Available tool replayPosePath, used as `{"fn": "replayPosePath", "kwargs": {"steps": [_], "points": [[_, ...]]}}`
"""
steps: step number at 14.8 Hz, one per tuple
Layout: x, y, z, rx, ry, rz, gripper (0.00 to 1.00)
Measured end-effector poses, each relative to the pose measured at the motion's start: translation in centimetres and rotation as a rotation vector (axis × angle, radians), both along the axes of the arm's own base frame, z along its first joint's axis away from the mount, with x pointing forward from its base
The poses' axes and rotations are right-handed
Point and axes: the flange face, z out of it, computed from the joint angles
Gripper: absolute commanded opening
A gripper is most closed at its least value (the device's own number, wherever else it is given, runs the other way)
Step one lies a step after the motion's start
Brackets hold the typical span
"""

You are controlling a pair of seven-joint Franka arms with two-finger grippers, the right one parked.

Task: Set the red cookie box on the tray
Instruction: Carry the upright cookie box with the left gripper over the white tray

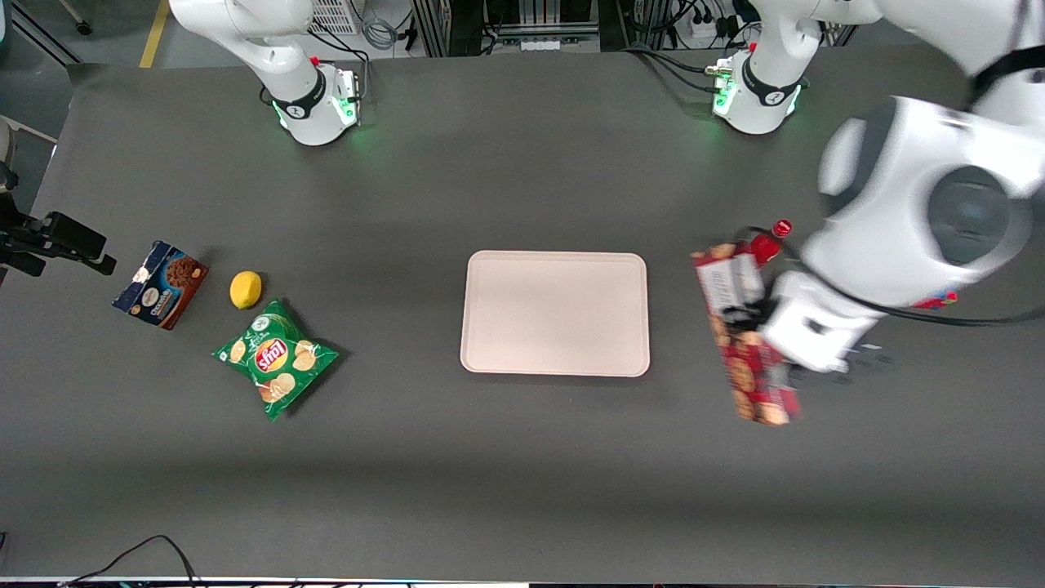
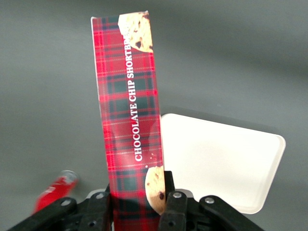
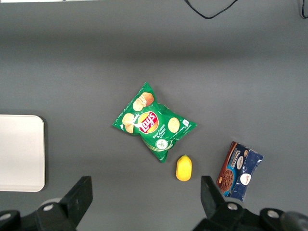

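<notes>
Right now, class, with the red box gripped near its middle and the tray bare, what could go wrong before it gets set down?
1. The gripper is shut on the red box near its middle, so the long box could swing or slip in the fingers.
2. The red bottle lies beside the box; a low sweep might knock it.
3. The box is long, and the tray has a low rim; placed askew, an end could rest on the rim.

Dark grey table point(image 1: 522, 457) carries tray point(image 1: 555, 314), chip bag point(image 1: 275, 358), lemon point(image 1: 246, 289), blue cookie box point(image 1: 161, 283), red bottle point(image 1: 766, 243); gripper point(image 1: 755, 314) above it near bottle.
</notes>
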Motion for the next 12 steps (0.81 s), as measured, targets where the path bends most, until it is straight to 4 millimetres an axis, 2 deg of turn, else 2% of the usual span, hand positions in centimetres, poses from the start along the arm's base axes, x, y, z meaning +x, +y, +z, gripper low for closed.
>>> {"fn": "replayPosePath", "kwargs": {"steps": [3,6,9,12], "points": [[-4.3,-9.3,-1.5,0.057,-0.042,-0.079,0.12],[-8.3,-16.0,-3.7,0.115,-0.114,-0.204,0.12],[-11.1,-20.0,-7.7,0.104,-0.185,-0.287,0.13],[-12.5,-20.5,-12.6,0.075,-0.217,-0.321,0.14]]}}
